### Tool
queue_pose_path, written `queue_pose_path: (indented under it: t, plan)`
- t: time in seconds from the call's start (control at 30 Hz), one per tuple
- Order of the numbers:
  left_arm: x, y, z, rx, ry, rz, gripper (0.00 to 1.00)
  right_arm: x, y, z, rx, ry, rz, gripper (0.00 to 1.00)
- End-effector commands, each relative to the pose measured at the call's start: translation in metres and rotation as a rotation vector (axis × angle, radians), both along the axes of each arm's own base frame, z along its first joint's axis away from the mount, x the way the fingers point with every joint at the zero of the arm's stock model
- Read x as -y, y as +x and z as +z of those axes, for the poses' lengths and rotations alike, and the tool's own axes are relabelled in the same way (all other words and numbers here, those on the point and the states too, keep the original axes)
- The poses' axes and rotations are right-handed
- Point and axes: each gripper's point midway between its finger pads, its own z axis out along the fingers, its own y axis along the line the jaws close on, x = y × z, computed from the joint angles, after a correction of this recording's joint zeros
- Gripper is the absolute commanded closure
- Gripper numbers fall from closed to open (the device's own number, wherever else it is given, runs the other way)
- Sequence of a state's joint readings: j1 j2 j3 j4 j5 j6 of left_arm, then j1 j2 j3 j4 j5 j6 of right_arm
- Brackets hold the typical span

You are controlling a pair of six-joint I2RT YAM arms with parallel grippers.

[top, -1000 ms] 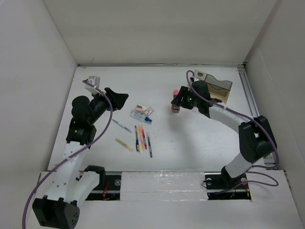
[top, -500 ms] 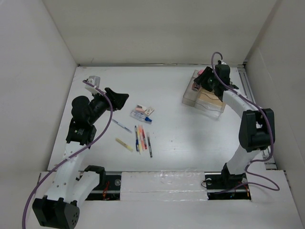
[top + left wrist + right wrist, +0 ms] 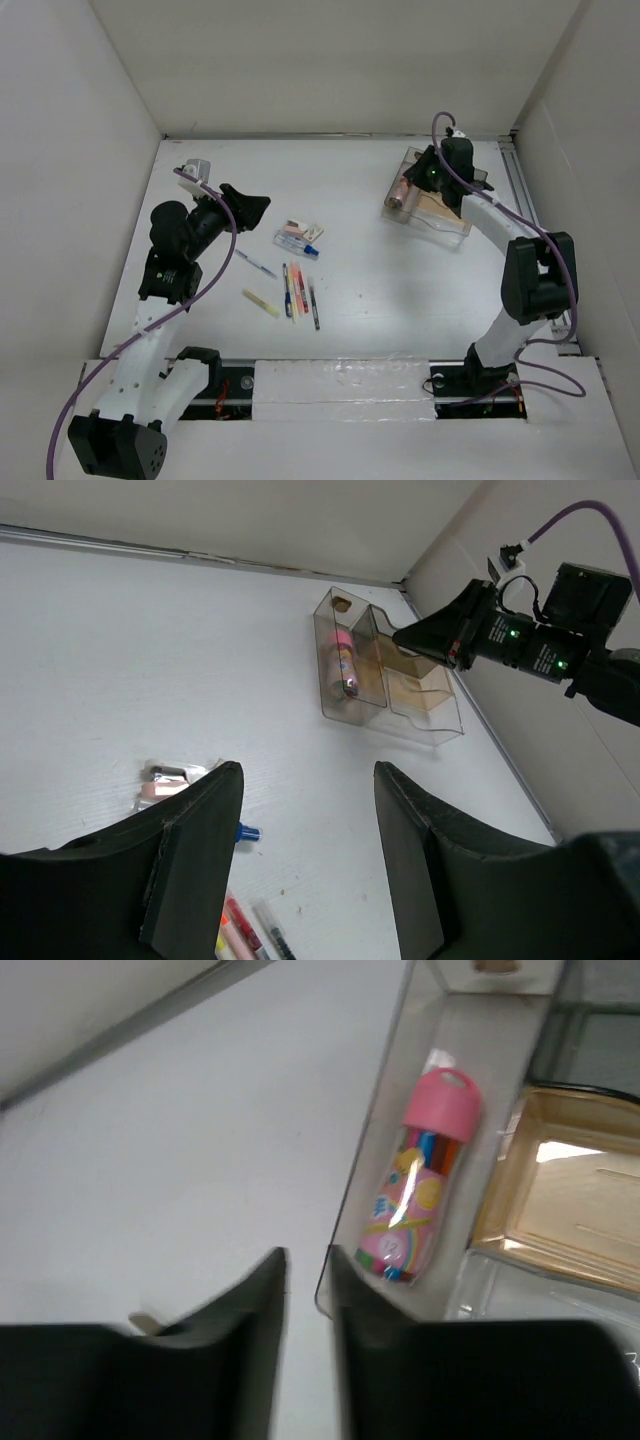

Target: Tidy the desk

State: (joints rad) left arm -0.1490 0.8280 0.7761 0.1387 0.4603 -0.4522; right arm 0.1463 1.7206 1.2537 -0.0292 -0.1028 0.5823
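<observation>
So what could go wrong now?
The right hand hovers close to the tray's wall, so it might bump the tray crooked or jolt the pink marker tube lying inside. The left hand hangs open near the pens, which lie tightly together, so grabbing one could scatter the others.

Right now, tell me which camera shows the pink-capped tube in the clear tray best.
The right wrist view. The pink-capped tube lies close below the lens in the clear tray's end compartment, cap and colourful label plain. The left wrist view shows it small and far off; the top external view gives only a pinkish sliver.
</observation>
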Motion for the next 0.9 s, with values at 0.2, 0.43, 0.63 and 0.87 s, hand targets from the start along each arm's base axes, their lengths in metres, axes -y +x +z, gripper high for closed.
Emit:
queue_pose_path:
  t: [0.2, 0.43, 0.63, 0.87]
  plan:
    - [-0.001, -0.001, 0.027, 0.080, -0.014, 0.006, 0.52, -0.180, -0.069, 0.005, 0.155, -0.183, 0.512, 0.98]
    - [-0.051, 0.015, 0.015, -0.030, -0.022, 0.335, 0.56, -0.267, -0.115, -0.025, 0.172, -0.250, 0.824, 0.37]
    - [-0.057, 0.016, 0.013, -0.042, -0.027, 0.373, 0.57, -0.293, -0.125, -0.059, 0.109, -0.376, 0.901, 0.32]
    - [-0.054, 0.014, 0.016, -0.027, -0.027, 0.351, 0.57, -0.308, -0.128, -0.088, 0.055, -0.415, 0.966, 0.33]
